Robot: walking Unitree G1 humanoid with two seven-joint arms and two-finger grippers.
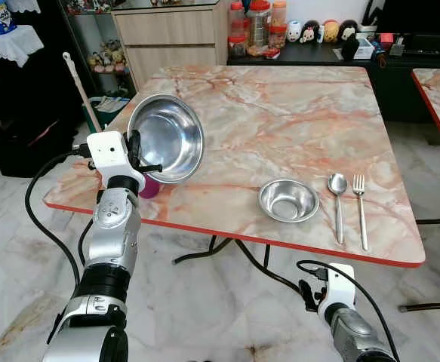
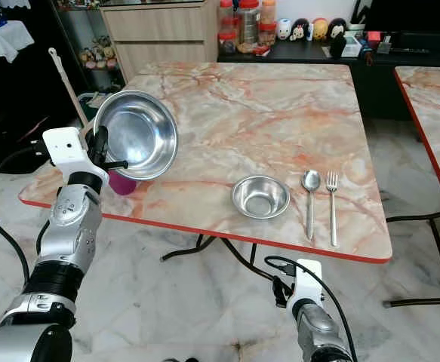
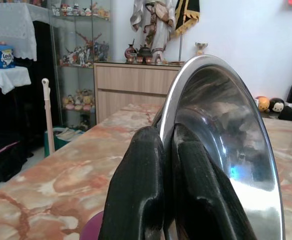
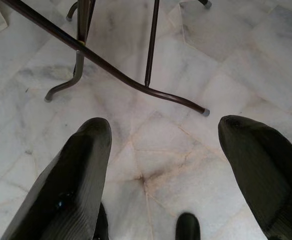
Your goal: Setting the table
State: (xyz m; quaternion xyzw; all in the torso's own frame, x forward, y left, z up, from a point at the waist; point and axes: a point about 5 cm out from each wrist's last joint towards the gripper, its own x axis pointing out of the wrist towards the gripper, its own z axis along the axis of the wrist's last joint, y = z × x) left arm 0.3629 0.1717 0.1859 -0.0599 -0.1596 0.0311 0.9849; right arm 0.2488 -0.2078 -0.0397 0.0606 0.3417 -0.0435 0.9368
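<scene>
I have the left pincer (image 1: 138, 153) pinching the rim of the big steel bowl (image 1: 168, 139), fingers (image 3: 135, 190) pressed together on either side of the metal edge. The bowl hangs tipped nearly on its side above the worktop (image 1: 280, 113), open face turned toward 3 o'clock. I judge the tilt comes from gripping a thin rim from the side: the weight swings the bowl around the pinch, so it needs levelling before I put it down.

From the head camera, the bowl sits over the worktop's near-left corner, around 9 o'clock. Just under it, at the edge, a purple cup (image 1: 149, 185) peeks out, partly hidden behind my wrist. I would keep the bowl clear of it when lowering.

A place setting is already laid at 5 o'clock on the worktop: a small steel bowl (image 1: 288, 200), then a spoon (image 1: 338, 204) just beside it toward 3 o'clock, then a fork (image 1: 361, 207), the two utensils lying parallel with handles toward the near edge, apart from each other. That layout suggests the big bowl belongs somewhere on the bare marble, perhaps a second setting or the centre.

The right pincer (image 4: 161, 165) hangs idle below the worktop edge at 5 o'clock, fingers spread wide, looking down at the marble floor (image 4: 196, 70) and the dark legs of the worktop (image 4: 110, 70).
</scene>
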